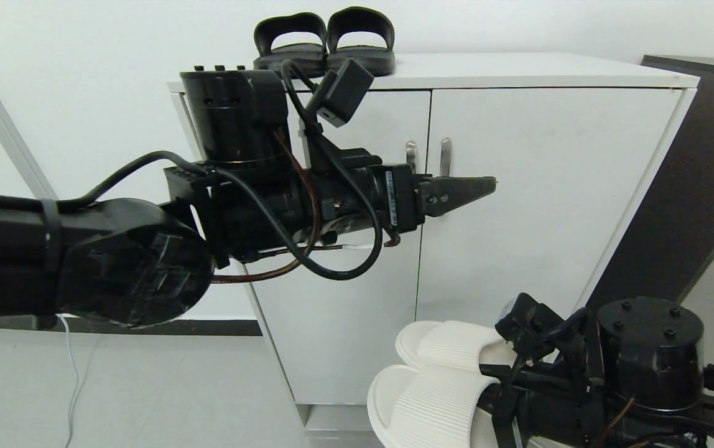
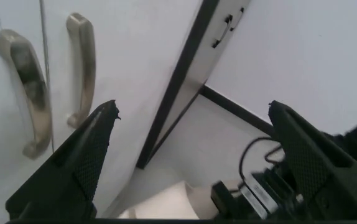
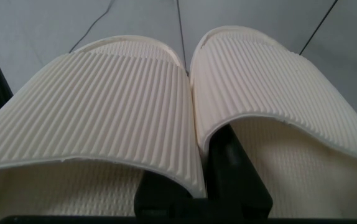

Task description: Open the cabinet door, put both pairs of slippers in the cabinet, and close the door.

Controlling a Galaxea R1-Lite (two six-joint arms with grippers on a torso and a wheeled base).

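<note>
Left arm raised, stretched level across cabinet (image 1: pixel 550 186) front. Left gripper (image 1: pixel 484 183) spread open, empty, just beside door handles (image 1: pixel 426 155). Doors shut. Right arm low; right gripper (image 3: pixel 200 186) clamps white slippers (image 1: pixel 438 379) by straps. Black slippers (image 1: pixel 326 40) atop cabinet. Wrist label (image 1: pixel 391 199) illegible.

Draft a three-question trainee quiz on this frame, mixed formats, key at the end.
1. True or false: the cabinet has a door open.
2. Multiple choice: where are the black slippers? A) on the floor; B) on top of the cabinet; C) inside the cabinet.
3. Short answer: what is the right gripper holding?

Key:
1. False, both doors are shut.
2. B.
3. The white slippers.
</note>
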